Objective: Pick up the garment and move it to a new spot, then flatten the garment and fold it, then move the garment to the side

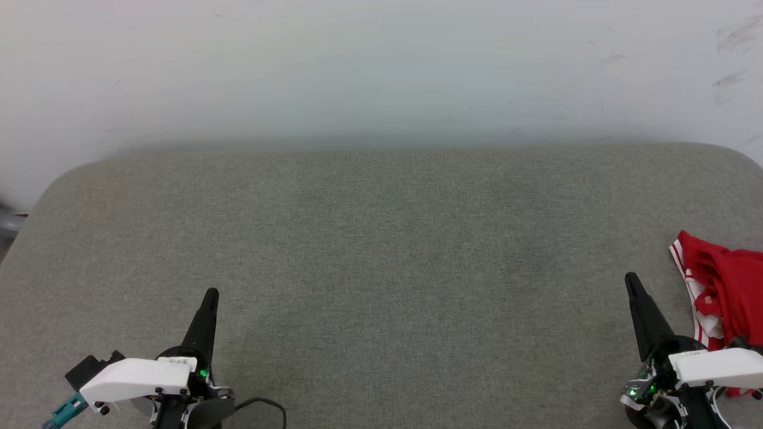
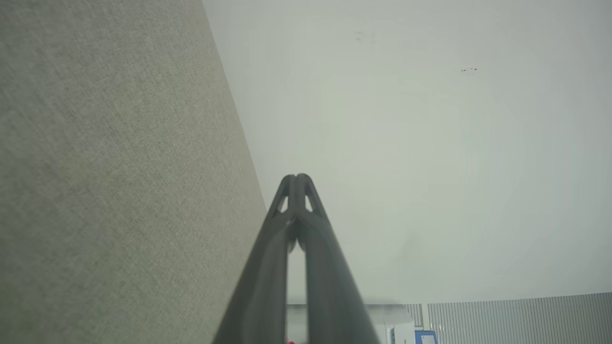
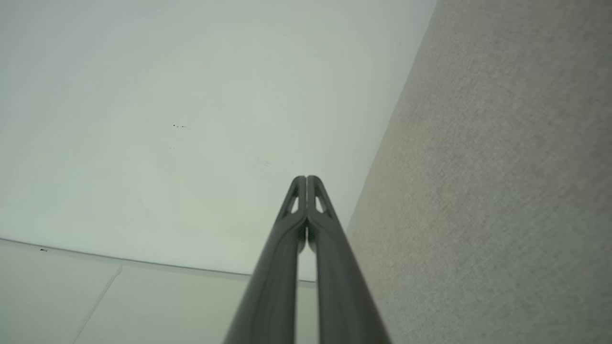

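My left gripper [image 1: 211, 293] at 7 o'clock, right gripper [image 1: 630, 278] at 4, both pointing up, pinched tight, empty.

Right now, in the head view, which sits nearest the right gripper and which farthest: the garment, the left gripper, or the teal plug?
1. Nearest: garment, just to the right of the right gripper.
2. Next: left gripper, far across at lower left.
3. Farthest: teal plug, bottom-left corner.

Red garment [image 1: 732, 271] w/ red-white striped trim [image 1: 689, 281], grey-green woven surface [image 1: 381, 238], dark fingers [image 1: 204, 325], pale wall [image 1: 381, 59]
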Robot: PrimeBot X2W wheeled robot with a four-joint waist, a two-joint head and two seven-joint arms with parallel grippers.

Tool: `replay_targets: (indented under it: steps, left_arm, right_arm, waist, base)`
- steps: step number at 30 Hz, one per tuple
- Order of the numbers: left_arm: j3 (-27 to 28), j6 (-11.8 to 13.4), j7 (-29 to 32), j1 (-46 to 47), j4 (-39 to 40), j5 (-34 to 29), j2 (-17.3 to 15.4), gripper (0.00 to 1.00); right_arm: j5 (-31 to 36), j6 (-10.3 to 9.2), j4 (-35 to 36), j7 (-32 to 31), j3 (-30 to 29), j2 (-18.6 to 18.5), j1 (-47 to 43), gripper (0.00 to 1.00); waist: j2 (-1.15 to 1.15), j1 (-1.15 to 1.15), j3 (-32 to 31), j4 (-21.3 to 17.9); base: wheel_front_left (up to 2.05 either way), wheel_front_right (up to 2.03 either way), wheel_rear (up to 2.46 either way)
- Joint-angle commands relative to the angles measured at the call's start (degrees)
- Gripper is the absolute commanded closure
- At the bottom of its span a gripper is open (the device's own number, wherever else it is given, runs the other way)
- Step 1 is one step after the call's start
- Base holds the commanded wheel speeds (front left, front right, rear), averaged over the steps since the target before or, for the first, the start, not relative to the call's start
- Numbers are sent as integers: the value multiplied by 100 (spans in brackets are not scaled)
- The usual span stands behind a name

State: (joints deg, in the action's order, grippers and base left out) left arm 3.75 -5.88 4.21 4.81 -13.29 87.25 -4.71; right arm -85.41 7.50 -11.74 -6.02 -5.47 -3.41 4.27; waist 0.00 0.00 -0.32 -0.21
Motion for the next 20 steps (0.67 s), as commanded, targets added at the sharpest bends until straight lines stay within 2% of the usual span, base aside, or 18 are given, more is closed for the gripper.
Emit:
replay_targets:
  steps: [1, 16, 20]
  left_arm:
    - [44, -44, 36, 99, -7, 102, 39, 100]
    - [244, -182, 206, 166, -86, 574, 152, 100]
    - [249, -180, 214, 165, -84, 557, 154, 100]
  right_arm:
    - [-138, -1, -41, 23, -12, -16, 109, 100]
    - [-777, -2, -249, 21, -37, -2, 237, 100]
    - [-763, -2, -247, 15, -42, 3, 232, 100]
  waist:
    - [0, 0, 5, 2]
    - [0, 0, 49, 20]
    - [0, 0, 50, 21]
  base:
    - [0, 0, 0]
    - [0, 0, 0]
    - [0, 0, 0]
